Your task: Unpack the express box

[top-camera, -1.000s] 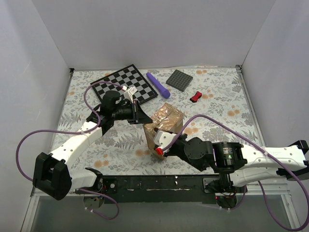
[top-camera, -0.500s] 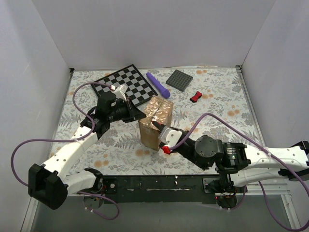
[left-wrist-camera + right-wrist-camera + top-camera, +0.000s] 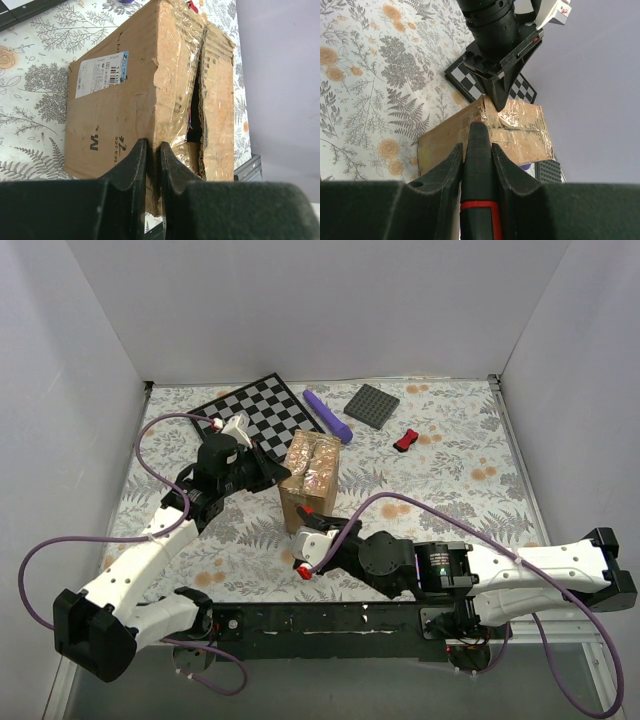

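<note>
On floral tabletop [image 3: 450,480] between white walls [image 3: 320,310], left claw [image 3: 152,147] pressed together; right claw [image 3: 476,150] pinches black tool [image 3: 479,185].

Two robot arms are bolted side by side to a black mounting rail [image 3: 330,620]. The left arm [image 3: 140,560] and the right arm [image 3: 545,565] share one build. Each has smooth white shells on its long links, chunky black cylindrical joints between them, and a blocky black base joint. A thin purple cable [image 3: 152,430] runs in loose loops along the left arm, and a second purple cable [image 3: 392,496] arcs over the right arm. A small white housing [image 3: 235,427] with a red spot sits at the left wrist. The left gripper [image 3: 152,144] and the right gripper [image 3: 476,147] are matte black. Each has a broad body and two curved fingers [image 3: 131,167] that taper to narrow tips.
</note>
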`<state>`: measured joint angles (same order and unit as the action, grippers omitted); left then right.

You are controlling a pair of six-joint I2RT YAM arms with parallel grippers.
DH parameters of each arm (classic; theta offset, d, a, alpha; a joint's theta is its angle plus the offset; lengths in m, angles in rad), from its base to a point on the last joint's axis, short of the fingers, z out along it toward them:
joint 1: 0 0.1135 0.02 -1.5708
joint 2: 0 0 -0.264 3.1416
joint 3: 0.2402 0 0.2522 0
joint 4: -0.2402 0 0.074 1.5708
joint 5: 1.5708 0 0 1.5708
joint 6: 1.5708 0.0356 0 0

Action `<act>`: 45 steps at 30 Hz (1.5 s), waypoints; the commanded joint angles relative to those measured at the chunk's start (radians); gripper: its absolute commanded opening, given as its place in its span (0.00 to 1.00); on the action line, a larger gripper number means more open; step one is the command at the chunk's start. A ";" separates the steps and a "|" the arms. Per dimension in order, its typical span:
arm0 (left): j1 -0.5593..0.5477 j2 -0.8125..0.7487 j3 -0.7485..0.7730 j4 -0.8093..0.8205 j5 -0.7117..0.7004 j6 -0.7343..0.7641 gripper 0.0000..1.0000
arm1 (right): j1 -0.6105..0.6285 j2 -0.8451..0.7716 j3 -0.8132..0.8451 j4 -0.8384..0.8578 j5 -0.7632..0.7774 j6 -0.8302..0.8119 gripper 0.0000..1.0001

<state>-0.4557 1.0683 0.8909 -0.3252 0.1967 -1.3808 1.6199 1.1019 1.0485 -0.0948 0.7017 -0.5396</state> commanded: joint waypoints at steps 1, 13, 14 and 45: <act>-0.005 -0.033 -0.006 0.008 -0.049 0.009 0.00 | 0.003 0.006 -0.002 0.136 -0.030 -0.054 0.01; -0.017 -0.027 -0.067 0.038 -0.028 0.023 0.00 | -0.086 0.016 -0.065 0.231 -0.100 -0.068 0.01; -0.018 -0.030 -0.075 0.041 -0.029 0.025 0.00 | -0.091 0.016 -0.067 0.233 -0.103 -0.068 0.01; -0.026 -0.041 -0.092 0.048 -0.022 0.028 0.00 | -0.161 0.039 -0.068 0.320 -0.168 -0.102 0.01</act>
<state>-0.4736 1.0359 0.8265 -0.2398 0.1825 -1.3769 1.4609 1.1721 0.9703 0.1242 0.5201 -0.6189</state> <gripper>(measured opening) 0.080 0.305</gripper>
